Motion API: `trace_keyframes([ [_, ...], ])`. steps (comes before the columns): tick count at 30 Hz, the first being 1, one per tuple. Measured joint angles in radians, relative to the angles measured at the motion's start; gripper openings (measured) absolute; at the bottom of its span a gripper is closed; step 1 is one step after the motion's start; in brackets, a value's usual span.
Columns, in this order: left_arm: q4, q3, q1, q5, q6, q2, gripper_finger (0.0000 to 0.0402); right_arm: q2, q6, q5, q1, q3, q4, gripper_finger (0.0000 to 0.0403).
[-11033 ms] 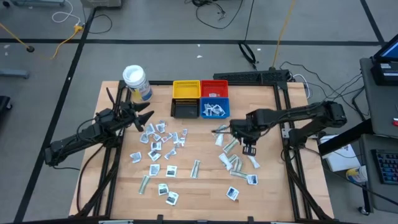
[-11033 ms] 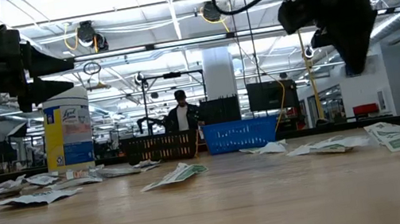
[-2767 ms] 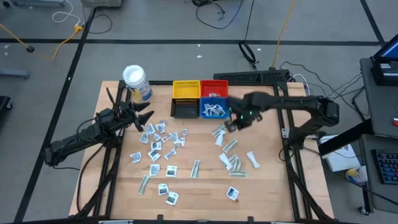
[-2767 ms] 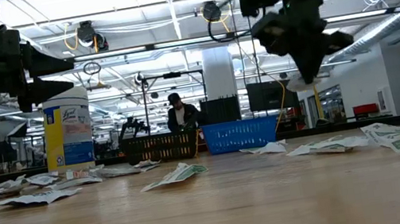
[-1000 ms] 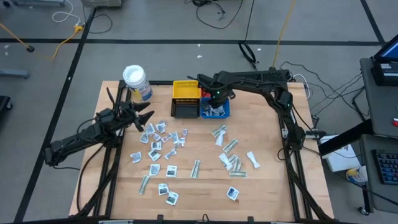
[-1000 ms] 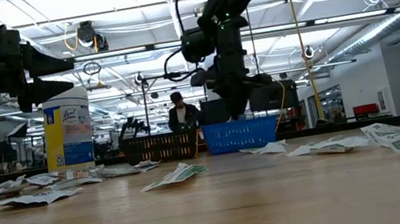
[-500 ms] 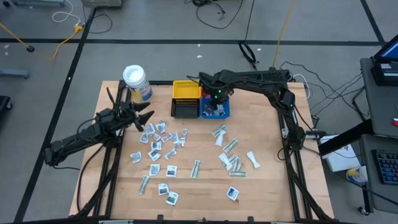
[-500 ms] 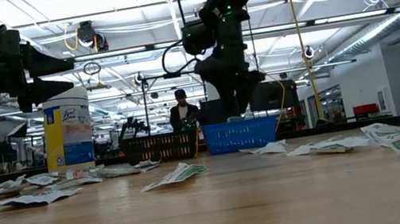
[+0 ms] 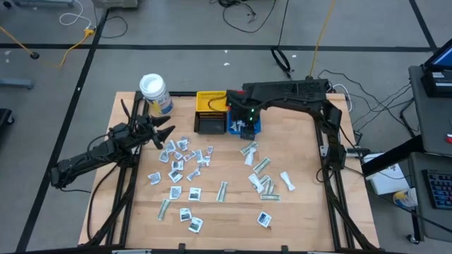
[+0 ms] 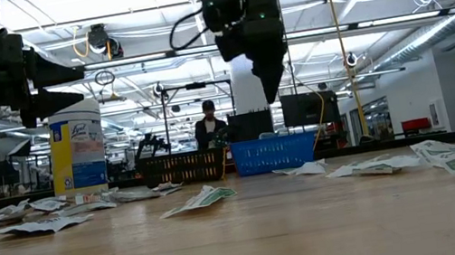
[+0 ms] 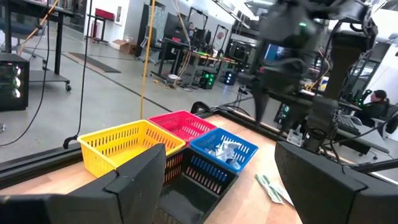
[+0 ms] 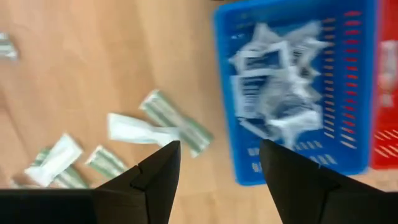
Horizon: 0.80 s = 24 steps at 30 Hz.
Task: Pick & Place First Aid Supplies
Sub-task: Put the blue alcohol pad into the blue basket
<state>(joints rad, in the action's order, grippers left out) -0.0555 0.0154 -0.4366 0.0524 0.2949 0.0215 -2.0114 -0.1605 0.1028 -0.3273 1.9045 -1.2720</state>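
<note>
High view: four small bins sit in a square block at the 12 o'clock edge of the desk (image 9: pixel 141 219). The yellow bin (image 9: pixel 210 103) and the red bin (image 9: pixel 244 97) form the far row, both mostly hidden or bare as far as can be seen; the black bin (image 9: pixel 209 125) and the blue bin (image 9: pixel 248 125) form the near row. The blue bin holds a heap of white packets (image 9: pixel 244 128); the black bin looks empty. A white-lidded jar (image 9: pixel 153 92) stands at 10 o'clock. The loose first aid supplies (image 9: pixel 185 164) lie scattered across the middle of the desk, with a second cluster toward 4 o'clock. The right pincer (image 9: pixel 246 117) hangs over the blue bin; half a second ago it sat lower over the same bin. The left pincer (image 9: pixel 167 135) waits at 9 o'clock, spread wide, just as before.

Low view: the right pincer (image 10: pixel 270 82) now hangs well above the blue bin (image 10: pixel 274 152), where a moment earlier it reached down to the rim. A person (image 10: pixel 211 130) stands far behind the black bin (image 10: pixel 183 166).

Left wrist view: the blue bin (image 11: pixel 222 149) shows packets inside; the yellow bin (image 11: pixel 127 144) and red bin (image 11: pixel 180 125) look empty.

Right wrist view: the fingers (image 12: pixel 152 180) stand apart with nothing between them, above the packet-filled blue bin (image 12: pixel 354 152).
</note>
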Motion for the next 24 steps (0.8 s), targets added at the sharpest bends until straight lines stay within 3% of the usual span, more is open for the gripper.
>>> trace_keyframes([
  [16, 0.0, 0.0, 0.0, 0.0, 0.0, 0.0, 0.0306, 0.013, 0.213, -0.001, 0.405, 0.0, -0.056, 0.0212],
  [24, 0.0, 0.0, 0.0, 0.0, 0.0, 0.0, 0.0306, 0.025, 0.397, -0.001, 0.627, 0.0, -0.059, 0.0212],
])
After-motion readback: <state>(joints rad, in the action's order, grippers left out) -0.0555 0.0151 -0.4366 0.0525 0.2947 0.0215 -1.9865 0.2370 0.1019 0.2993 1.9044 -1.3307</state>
